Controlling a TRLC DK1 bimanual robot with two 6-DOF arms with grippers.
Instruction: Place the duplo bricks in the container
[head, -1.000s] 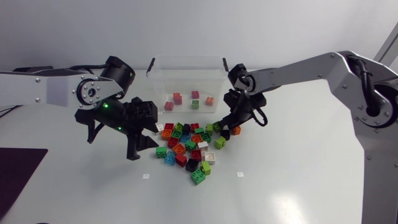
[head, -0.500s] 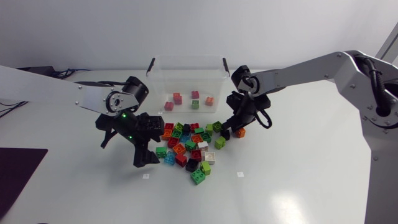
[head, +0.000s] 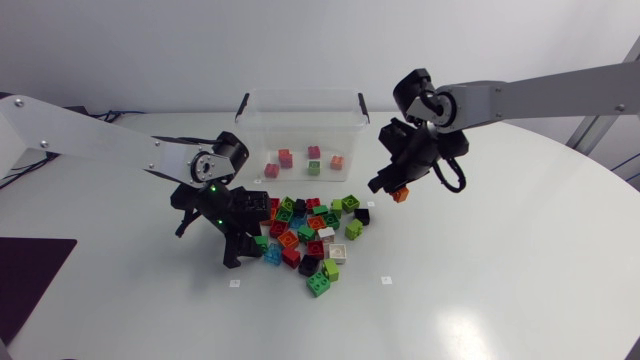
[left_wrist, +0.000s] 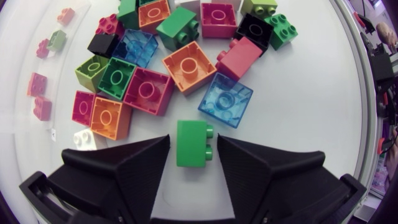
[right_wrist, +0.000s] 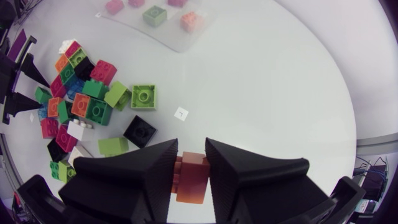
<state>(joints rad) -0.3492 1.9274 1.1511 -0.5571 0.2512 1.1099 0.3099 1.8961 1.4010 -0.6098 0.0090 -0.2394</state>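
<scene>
A pile of coloured duplo bricks (head: 305, 235) lies in front of the clear container (head: 300, 93), which holds several bricks (head: 286, 158). My left gripper (head: 243, 250) is low at the pile's left edge. It stands open around a green brick (left_wrist: 191, 144) lying on the table, with a thin gap on each side of the brick. My right gripper (head: 392, 186) hangs above the table, right of the container's front corner, shut on an orange brick (right_wrist: 191, 177); the same brick (head: 400, 194) shows at the fingertips from above.
Ahead of the left gripper lie a clear blue brick (left_wrist: 226, 99) and an orange one (left_wrist: 189, 67). Below the right gripper are a black brick (right_wrist: 140, 130) and a lime one (right_wrist: 143, 96). Small white markers (head: 386, 279) dot the table.
My left gripper has come down and rightward to the pile and now straddles the green brick. My right gripper has risen from the pile's right edge with the orange brick in it.
</scene>
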